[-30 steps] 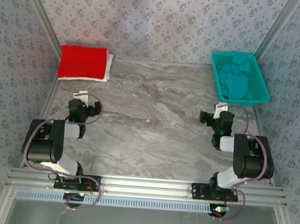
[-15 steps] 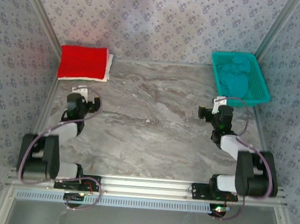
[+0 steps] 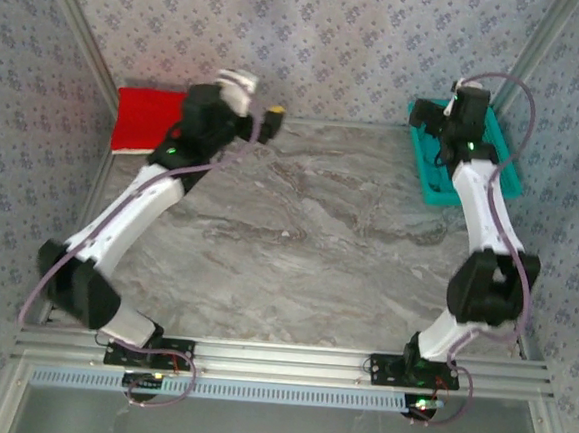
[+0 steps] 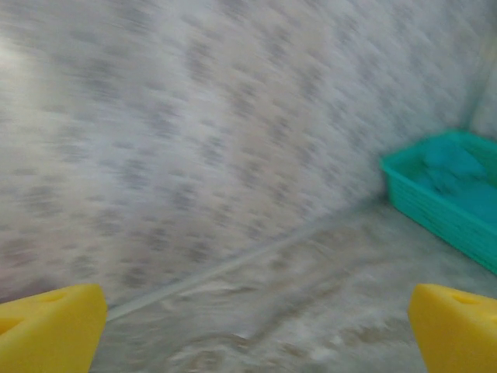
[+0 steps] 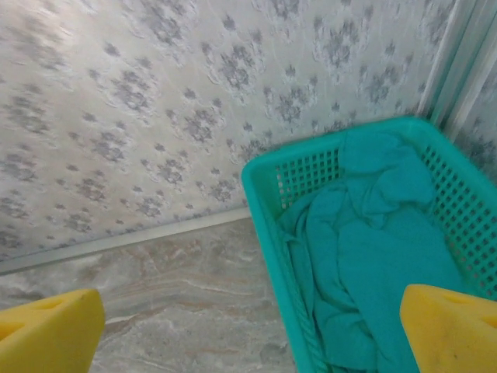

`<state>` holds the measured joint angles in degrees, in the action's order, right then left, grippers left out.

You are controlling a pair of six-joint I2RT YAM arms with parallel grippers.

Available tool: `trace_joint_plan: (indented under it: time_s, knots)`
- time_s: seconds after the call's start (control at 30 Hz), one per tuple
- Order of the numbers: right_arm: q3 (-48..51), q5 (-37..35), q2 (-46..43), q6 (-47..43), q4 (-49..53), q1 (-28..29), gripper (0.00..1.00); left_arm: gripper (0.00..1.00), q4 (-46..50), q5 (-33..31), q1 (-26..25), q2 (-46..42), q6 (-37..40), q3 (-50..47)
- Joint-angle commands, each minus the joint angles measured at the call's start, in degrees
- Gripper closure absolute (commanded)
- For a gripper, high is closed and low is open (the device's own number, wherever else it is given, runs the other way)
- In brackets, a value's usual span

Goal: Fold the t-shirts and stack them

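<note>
Teal t-shirt [image 5: 373,249] sits crumpled in the teal mesh basket [image 5: 268,175], far-right corner of the marble tabletop [image 3: 308,238], close up to the patterned wall [image 5: 155,93]. No print showing, no clear hem or collar to aim for. The heap runs lengthwise along the basket, i.e. from the wall end toward the near side, no tidy axis of its own. From the right gripper [image 5: 248,330] it lies ahead, below and off to the right of jaw centre. The basket's left rim runs approx through the middle of the gap btw the yellow pads [image 5: 50,322], so the cloth is under the right-hand pad far more than the left. Jaws spread wide, nothing in them. Overhead, the right arm [image 3: 480,212] stretches out to the basket, wrist above it. Clearly the nearer arm, so the pick looks like its job; prob needs a shift right + descent to get both pads inside the rim. Left gripper [image 4: 252,330] is also wide open and empty, up near the back wall, well apart from the basket and facing it across the table. Folded red t-shirt [image 3: 142,120] lies in the far-left corner beside the left arm, likely the stack spot.
</note>
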<state>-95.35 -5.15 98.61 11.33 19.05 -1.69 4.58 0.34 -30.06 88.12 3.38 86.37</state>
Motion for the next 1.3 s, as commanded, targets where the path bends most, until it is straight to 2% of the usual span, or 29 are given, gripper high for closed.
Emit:
trace_joint_plan:
  time_s: [0.0, 0.17, 0.33, 0.57, 0.83, 0.87, 0.93, 1.03, 1.1, 1.27]
  knots:
    - [-10.81, 0.26, 11.00, 5.35, 21.04, -2.91, 0.00, 0.00, 10.32, 6.68, -6.86, 8.82, 7.05, 6.27]
    - [-23.91, 3.69, 25.08, 7.32, 25.76, -7.07, 0.00, 0.00, 15.01, 8.95, -16.34, 20.52, 8.87, 15.91]
    - [-33.51, 4.23, 35.05, 9.63, 30.09, -9.72, 0.00, 0.00, 14.39, 10.65, -21.60, 26.10, 9.27, 18.04]
    - [-42.39, 5.05, 44.67, 11.66, 32.64, -10.96, 0.00, 0.01, 12.78, 11.98, -22.46, 30.13, 7.36, 17.00]
    - [-50.42, 6.37, 53.17, 14.33, 32.59, -10.92, 0.01, 0.01, 6.54, 12.54, -20.84, 28.90, 2.98, 11.04]
    - [-50.89, 6.45, 53.75, 14.29, 31.88, -10.92, 0.03, 0.01, 5.86, 12.61, -20.51, 28.48, 2.17, 10.26]
    - [-50.90, 8.53, 54.47, 14.29, 29.59, -11.03, 0.14, 0.01, 4.71, 12.48, -20.08, 27.68, 1.65, 8.99]
    - [-51.45, 10.01, 54.76, 15.05, 27.34, -11.09, 0.42, 0.01, 3.41, 11.38, -19.85, 26.17, 1.01, 6.77]
    - [-53.01, 11.64, 54.53, 15.42, 27.06, -11.06, 0.49, 0.00, 2.19, 10.84, -19.64, 24.95, 0.22, 5.04]
    - [-53.35, 11.76, 49.89, 17.63, 23.84, -11.00, 0.74, 0.00, -1.12, 9.64, -18.79, 21.37, -2.00, -0.33]
